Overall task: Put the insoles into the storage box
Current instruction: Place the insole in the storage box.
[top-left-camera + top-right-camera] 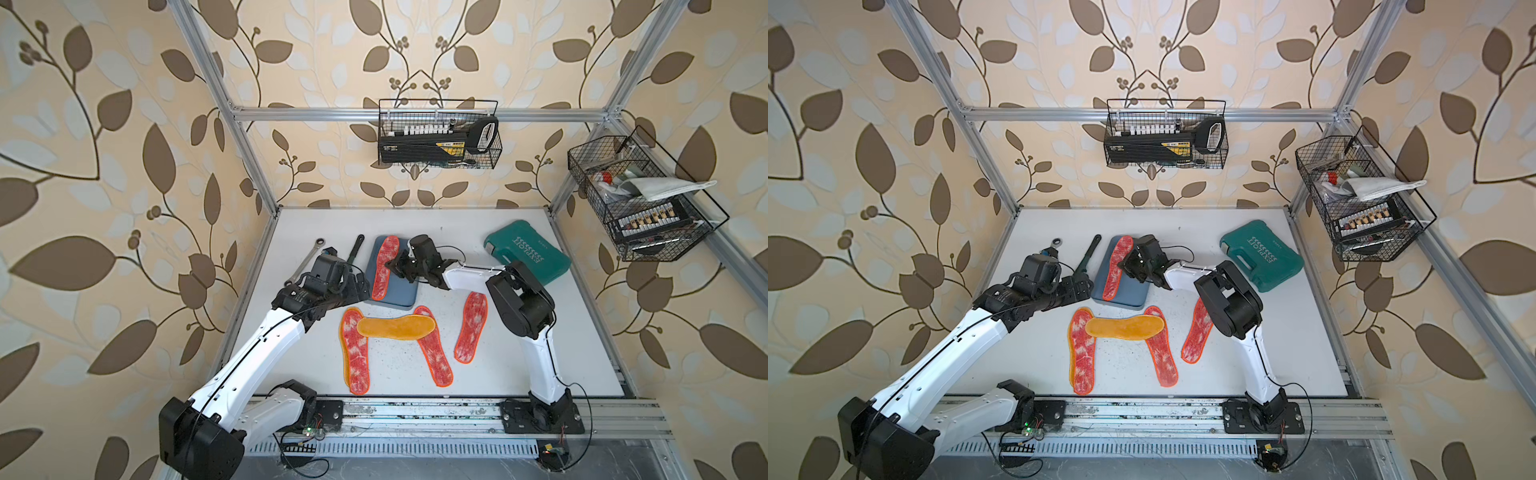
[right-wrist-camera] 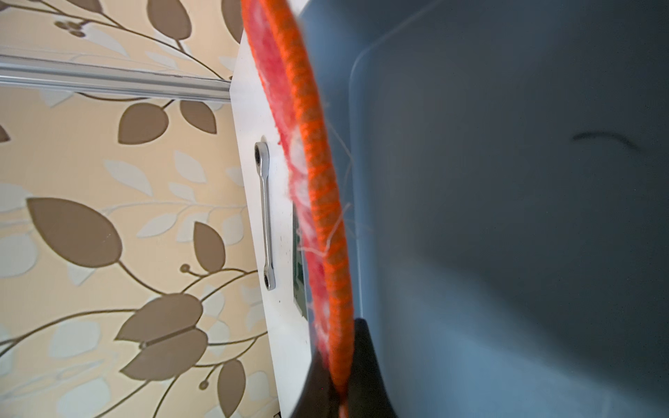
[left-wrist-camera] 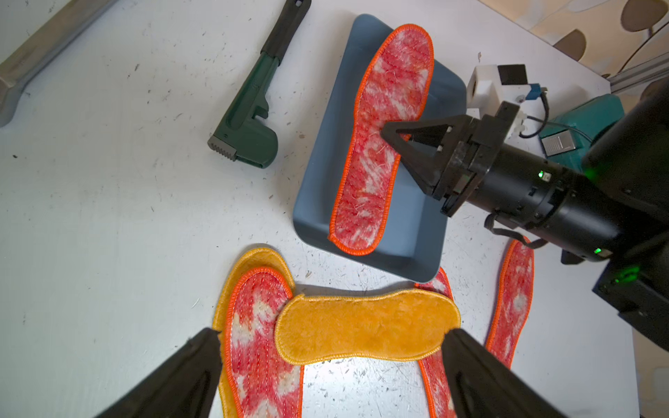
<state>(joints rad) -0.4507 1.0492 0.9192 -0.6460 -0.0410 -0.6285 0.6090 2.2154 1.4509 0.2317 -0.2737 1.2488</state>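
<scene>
The storage box (image 1: 399, 297) (image 3: 423, 224) is a shallow blue-grey tray behind the table's middle. One red-white insole (image 1: 382, 276) (image 3: 373, 173) lies lengthwise in it, its far end resting on the rim. My right gripper (image 1: 391, 266) (image 2: 342, 391) is shut on that insole's orange edge, halfway along. Several more insoles lie in front of the box: a yellow-faced one (image 1: 397, 327) (image 3: 362, 325) lies across two red ones (image 1: 355, 357) (image 1: 436, 353), and another (image 1: 471, 328) lies to the right. My left gripper (image 3: 331, 336) hovers open over the yellow one, holding nothing.
A green pipe wrench (image 1: 355, 249) (image 3: 249, 119) and a silver ratchet spanner (image 1: 307, 259) (image 2: 266, 217) lie left of the box. A teal tool case (image 1: 525, 257) sits at the back right. Wire baskets (image 1: 438, 137) (image 1: 640, 199) hang on the frame.
</scene>
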